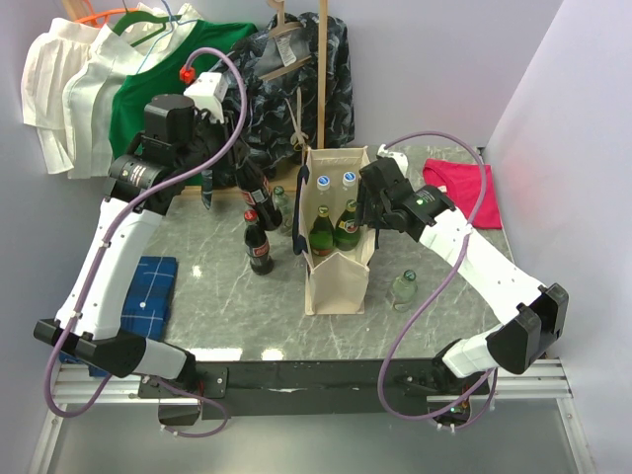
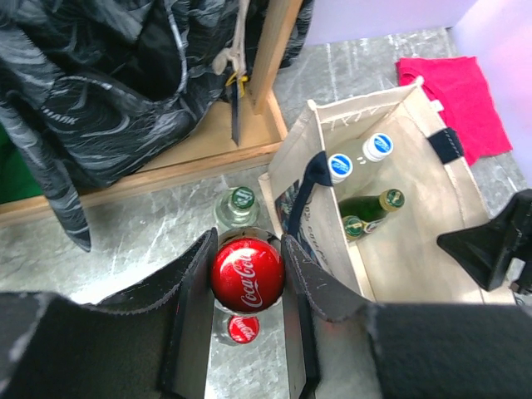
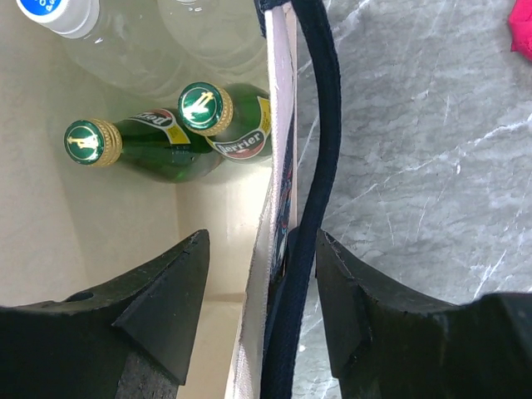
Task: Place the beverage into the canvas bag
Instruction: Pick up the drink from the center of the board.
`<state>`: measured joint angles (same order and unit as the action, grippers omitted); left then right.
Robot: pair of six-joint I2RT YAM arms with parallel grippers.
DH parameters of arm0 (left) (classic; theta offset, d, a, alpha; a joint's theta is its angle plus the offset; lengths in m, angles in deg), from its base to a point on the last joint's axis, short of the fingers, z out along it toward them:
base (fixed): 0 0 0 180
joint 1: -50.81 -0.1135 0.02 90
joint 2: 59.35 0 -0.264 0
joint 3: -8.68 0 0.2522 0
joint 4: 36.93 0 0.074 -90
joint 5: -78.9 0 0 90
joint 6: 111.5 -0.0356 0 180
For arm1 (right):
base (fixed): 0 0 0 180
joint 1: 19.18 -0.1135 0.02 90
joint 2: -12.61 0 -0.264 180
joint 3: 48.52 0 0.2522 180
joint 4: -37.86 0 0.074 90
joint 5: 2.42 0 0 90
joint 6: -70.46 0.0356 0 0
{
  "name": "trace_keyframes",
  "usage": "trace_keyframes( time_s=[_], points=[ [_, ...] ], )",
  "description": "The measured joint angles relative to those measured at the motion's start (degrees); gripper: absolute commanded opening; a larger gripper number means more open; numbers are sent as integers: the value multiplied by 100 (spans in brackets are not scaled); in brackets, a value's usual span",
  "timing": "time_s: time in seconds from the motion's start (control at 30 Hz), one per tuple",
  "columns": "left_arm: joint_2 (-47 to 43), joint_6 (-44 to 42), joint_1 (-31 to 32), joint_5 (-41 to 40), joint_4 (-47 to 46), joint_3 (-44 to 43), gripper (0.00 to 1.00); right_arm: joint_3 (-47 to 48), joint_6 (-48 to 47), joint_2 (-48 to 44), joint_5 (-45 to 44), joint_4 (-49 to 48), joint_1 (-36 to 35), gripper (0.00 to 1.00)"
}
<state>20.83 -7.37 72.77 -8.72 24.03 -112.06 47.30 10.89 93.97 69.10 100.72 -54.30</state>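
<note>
Left wrist view: the left gripper (image 2: 247, 278) is squeezed on the top of the cola bottle (image 2: 247, 268). It holds it up over another cola (image 2: 243, 328), just left of the canvas bag (image 2: 391, 116). Held only by its top, the bottle could slip or swing into that one.

Right wrist view: the right gripper (image 3: 262, 241) is not squeezing. One finger is inside the bag and one is outside its right wall. If the wall sags, the mouth shrinks.

Top view: four bottles (image 1: 334, 212) fill the far part of the bag, so the cola could bump them. The left arm is bent up high. The right arm reaches in from the right.
</note>
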Motion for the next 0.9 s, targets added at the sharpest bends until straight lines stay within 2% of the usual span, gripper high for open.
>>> trace_keyframes(
  time_s=[0.9],
  points=[
    [-210, -105, 197, 647, -608, 0, 1, -122, 22, -2, 11, -31, 0, 61]
  ],
)
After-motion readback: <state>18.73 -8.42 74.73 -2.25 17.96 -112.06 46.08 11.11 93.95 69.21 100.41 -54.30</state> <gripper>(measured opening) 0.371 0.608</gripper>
